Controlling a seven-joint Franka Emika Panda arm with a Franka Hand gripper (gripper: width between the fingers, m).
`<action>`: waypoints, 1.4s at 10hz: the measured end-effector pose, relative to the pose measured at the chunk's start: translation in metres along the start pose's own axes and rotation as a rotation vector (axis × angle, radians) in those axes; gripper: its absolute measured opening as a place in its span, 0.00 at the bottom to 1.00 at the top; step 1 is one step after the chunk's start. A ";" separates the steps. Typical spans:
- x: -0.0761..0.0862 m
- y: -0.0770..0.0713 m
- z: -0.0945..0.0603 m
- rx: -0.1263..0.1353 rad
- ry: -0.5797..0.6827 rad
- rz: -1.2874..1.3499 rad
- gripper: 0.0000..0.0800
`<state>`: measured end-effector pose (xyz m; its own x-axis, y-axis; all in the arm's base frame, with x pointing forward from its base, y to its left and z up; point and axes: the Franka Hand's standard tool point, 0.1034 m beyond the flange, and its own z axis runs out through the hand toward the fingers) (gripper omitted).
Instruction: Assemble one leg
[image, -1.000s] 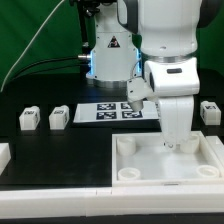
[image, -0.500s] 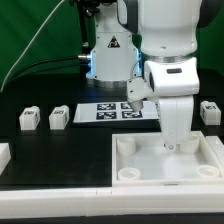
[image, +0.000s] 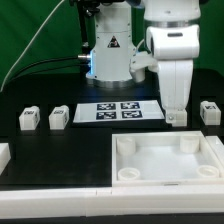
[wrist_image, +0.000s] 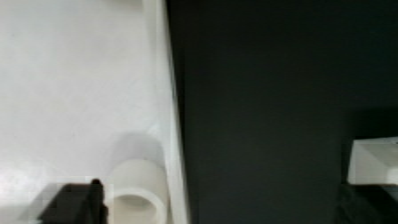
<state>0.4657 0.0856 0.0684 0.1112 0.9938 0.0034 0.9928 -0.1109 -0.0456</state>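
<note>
While the arm (image: 172, 60) stands over the far right part of the black bench (image: 60, 165), its white lower end sits between the marker board (image: 120, 110) and the right-hand leg (image: 208, 110). That end is just beyond the far right corner of the tray (image: 160, 183).

The right-hand leg is a small white block with a dark tag on its face. It rests on the bench at the exterior view's right edge, near the arm but apart from it.

Two more blocks of the same kind stand side by side at the exterior view's left. These are the outer left leg (image: 29, 119) and the inner left leg (image: 59, 117), the latter just beside the marker board's left end. All three lie loose on the bench, outside the tray.

The large square tray occupies the near right of the bench, its corner sockets facing up.

Arm casing hides the jaws in the exterior view. The wrist view offers two dark shapes (wrist_image: 71, 203), seemingly both fingertips, one at each lower corner, and a rounded white post (wrist_image: 139, 195). The jaws look released.

A white surface (wrist_image: 71, 90) meets the dark bench along a straight edge in the wrist view. A white block (wrist_image: 375, 162) is cut off at the picture's border, and which part it is cannot be told.
</note>
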 end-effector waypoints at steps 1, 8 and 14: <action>0.000 -0.001 0.002 0.005 0.000 0.024 0.81; 0.000 -0.009 0.008 0.026 0.009 0.721 0.81; 0.051 -0.038 0.014 0.067 0.000 1.435 0.81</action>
<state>0.4332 0.1411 0.0560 0.9960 0.0255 -0.0852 0.0207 -0.9982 -0.0560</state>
